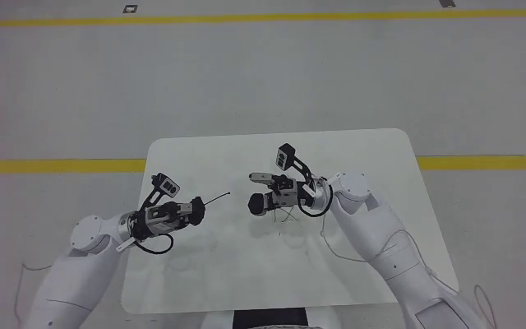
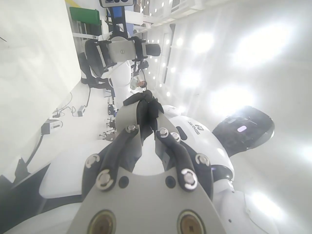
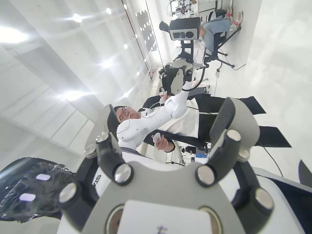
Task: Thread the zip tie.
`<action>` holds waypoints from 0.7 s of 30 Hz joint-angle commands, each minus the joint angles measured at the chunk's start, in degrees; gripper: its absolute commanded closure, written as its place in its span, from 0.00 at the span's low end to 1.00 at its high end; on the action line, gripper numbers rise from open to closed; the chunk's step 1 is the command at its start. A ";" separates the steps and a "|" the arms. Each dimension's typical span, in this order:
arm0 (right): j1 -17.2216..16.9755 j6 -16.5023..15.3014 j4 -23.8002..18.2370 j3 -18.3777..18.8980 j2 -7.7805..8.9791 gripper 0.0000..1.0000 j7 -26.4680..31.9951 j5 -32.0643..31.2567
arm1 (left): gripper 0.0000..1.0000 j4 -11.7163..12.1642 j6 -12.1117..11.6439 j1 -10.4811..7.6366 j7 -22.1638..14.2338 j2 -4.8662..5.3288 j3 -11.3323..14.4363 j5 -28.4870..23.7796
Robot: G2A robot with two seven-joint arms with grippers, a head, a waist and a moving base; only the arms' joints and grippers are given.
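Black, thin and slightly curved, the zip tie (image 1: 216,198) is jutting from our left hand (image 1: 200,209), whose padded fingers are pinching together on it above the smooth white counter (image 1: 362,148). Nearby, our right hand (image 3: 169,105) is facing it, fingers spread apart.

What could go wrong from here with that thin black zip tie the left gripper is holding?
The thin black zip tie juts free from the shut left gripper; its slender tip may flex and miss. The right gripper is open and empty, apart from the tip, so closing could miss or knock it aside.
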 commanded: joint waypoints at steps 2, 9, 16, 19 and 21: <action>-0.01 -0.01 -0.01 0.01 0.00 0.00 -0.01 0.02 | 1.00 -0.59 0.94 0.21 0.92 -0.17 0.67 -1.27; -0.26 -0.65 0.79 -0.82 -0.52 0.00 -0.12 5.74 | 1.00 -0.76 1.23 0.72 -1.43 -0.33 2.78 0.45; 0.35 -0.90 1.52 -1.45 -0.76 0.00 0.89 7.28 | 1.00 -0.07 0.12 1.01 -0.08 -0.53 3.53 0.64; 0.09 -0.75 1.30 -1.63 -0.78 0.00 0.42 7.30 | 1.00 -0.07 0.12 1.01 -0.08 -0.53 3.53 0.64; -0.24 0.33 0.71 -2.25 -0.85 0.00 -0.85 7.38 | 1.00 -0.07 0.12 1.01 -0.08 -0.53 3.53 0.64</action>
